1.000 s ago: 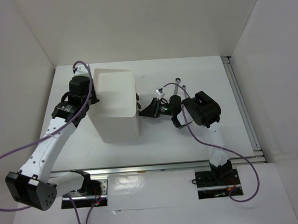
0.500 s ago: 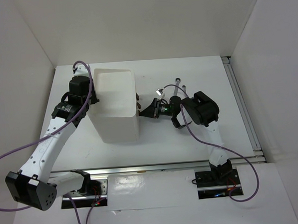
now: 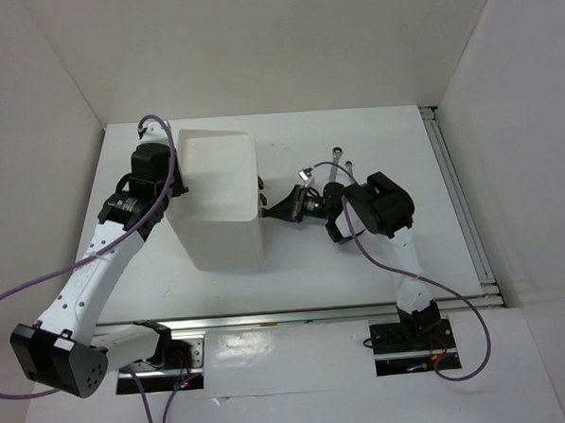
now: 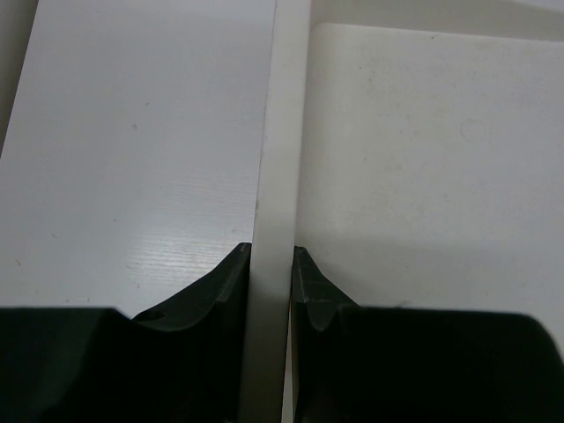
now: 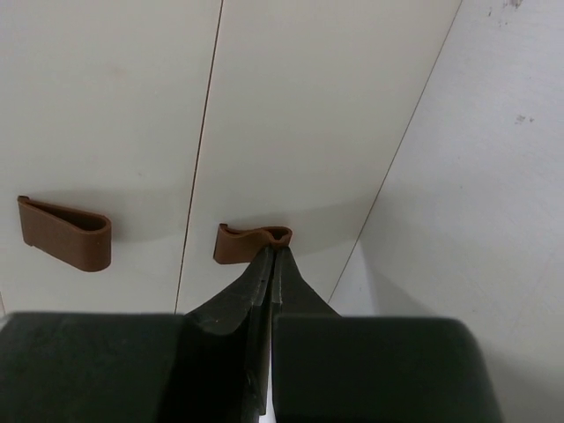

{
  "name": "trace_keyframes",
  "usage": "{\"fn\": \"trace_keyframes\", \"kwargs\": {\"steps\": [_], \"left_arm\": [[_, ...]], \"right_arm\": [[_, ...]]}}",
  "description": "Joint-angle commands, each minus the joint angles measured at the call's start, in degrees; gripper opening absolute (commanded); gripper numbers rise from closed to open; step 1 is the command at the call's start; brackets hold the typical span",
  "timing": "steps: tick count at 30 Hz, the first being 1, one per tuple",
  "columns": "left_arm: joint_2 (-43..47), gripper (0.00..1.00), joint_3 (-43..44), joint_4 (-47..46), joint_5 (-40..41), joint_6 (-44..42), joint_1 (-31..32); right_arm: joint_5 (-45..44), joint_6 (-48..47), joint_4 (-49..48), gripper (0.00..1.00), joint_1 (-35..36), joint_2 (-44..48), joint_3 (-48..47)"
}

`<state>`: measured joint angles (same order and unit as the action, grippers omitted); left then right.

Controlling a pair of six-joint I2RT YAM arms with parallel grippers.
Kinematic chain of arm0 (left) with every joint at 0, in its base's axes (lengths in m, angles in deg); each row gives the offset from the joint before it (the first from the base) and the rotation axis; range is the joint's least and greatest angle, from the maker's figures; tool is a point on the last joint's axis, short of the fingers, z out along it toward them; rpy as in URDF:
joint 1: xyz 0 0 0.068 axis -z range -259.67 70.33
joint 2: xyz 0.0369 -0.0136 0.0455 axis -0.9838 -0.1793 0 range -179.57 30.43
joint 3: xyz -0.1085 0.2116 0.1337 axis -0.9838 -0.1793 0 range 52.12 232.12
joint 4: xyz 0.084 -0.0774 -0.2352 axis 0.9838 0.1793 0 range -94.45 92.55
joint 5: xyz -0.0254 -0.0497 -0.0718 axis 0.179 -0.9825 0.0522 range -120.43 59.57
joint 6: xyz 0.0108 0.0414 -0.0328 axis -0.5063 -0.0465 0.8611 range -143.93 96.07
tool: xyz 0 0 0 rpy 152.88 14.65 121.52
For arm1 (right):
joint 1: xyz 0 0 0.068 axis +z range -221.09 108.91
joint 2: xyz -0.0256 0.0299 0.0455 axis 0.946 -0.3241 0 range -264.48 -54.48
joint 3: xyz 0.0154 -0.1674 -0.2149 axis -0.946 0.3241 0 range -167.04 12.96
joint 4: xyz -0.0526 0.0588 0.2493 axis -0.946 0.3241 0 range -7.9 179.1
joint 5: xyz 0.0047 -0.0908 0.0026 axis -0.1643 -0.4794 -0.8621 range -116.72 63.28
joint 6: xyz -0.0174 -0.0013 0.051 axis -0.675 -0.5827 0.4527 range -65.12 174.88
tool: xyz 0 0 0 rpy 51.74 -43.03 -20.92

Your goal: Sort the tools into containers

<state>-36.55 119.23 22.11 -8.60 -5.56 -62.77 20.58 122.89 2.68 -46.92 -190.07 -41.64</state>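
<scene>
Right wrist: right gripper [image 5: 272, 254] closed narrow, tips at brown drawer handle [image 5: 241, 247]; left gripper [image 4: 271, 253] clamps box wall [image 4: 282, 132].

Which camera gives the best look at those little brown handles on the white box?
The right wrist view: both brown handles face it, the right hand pinched shut at one. The top view shows only brown slivers beside the white box; the left wrist view shows none.

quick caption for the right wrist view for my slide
Right gripper shut, tips against one reddish-brown drawer handle of the white box; a second handle beside it.
</scene>
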Motion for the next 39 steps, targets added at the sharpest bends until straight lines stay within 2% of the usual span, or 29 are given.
{"fn": "trace_keyframes", "kwargs": {"steps": [1, 17, 18, 19, 20, 27, 29, 30, 31, 33, 34, 35, 36, 37, 38, 39], "left_arm": [[-1.9, 0.26, -1.9, 5.6, -4.4, 4.0, 0.8], [-1.9, 0.25, -1.9, 5.6, -4.4, 4.0, 0.8], [-1.9, 0.25, -1.9, 5.6, -4.4, 4.0, 0.8], [-1.9, 0.25, -1.9, 5.6, -4.4, 4.0, 0.8], [-1.9, 0.25, -1.9, 5.6, -4.4, 4.0, 0.8], [-1.9, 0.25, -1.9, 5.6, -4.4, 4.0, 0.8], [-1.9, 0.25, -1.9, 5.6, -4.4, 4.0, 0.8], [-1.9, 0.25, -1.9, 5.6, -4.4, 4.0, 0.8], [-1.9, 0.25, -1.9, 5.6, -4.4, 4.0, 0.8], [-1.9, 0.25, -1.9, 5.6, -4.4, 4.0, 0.8], [-1.9, 0.25, -1.9, 5.6, -4.9, 4.0, 0.8], [-1.9, 0.25, -1.9, 5.6, -4.9, 4.0, 0.8], [-1.9, 0.25, -1.9, 5.6, -4.9, 4.0, 0.8], [-1.9, 0.26, -1.9, 5.6, -4.9, 4.0, 0.8], [-1.9, 0.26, -1.9, 5.6, -4.9, 4.0, 0.8], [-1.9, 0.26, -1.9, 5.6, -4.9, 4.0, 0.8]], "right_arm": [[-1.9, -1.6, -28.4, 0.00, -1.6, -0.9, 3.5], [2.2, -4.9, -28.4, 0.00, -16.4, 12.0, 21.0], [2.2, -4.9, -28.4, 0.03, -17.0, 12.7, 21.0], [3.0, -4.9, -28.4, 0.14, -17.0, 13.4, 21.0], [3.6, -4.4, -28.4, 0.17, -17.6, 15.3, 21.6], [4.2, -6.4, -20.1, 0.21, -21.3, 27.6, 22.8], [4.7, -9.4, -13.3, 0.22, -23.3, 32.5, 23.4], [4.0, -10.5, -11.1, 0.43, -23.3, 34.2, 23.4], [4.0, -11.7, -4.9, 0.65, -24.2, 36.0, 23.4], [1.0, -18.7, 4.0, 0.85, -24.8, 42.2, 22.7], [-0.9, -22.8, 19.8, 0.91, -24.8, 44.5, 21.3], [-3.5, -27.4, 28.7, 0.94, -24.2, 48.4, 19.5], [-12.5, -36.5, 37.8, 1.00, -21.6, 49.8, 14.5], [-19.0, -40.1, 46.7, 1.00, -20.1, 50.4, 11.1], [-24.9, -42.8, 61.1, 1.00, -18.4, 49.1, 7.4], [-33.2, -44.2, 66.7, 1.00, -16.3, 47.6, 0.5]]}}
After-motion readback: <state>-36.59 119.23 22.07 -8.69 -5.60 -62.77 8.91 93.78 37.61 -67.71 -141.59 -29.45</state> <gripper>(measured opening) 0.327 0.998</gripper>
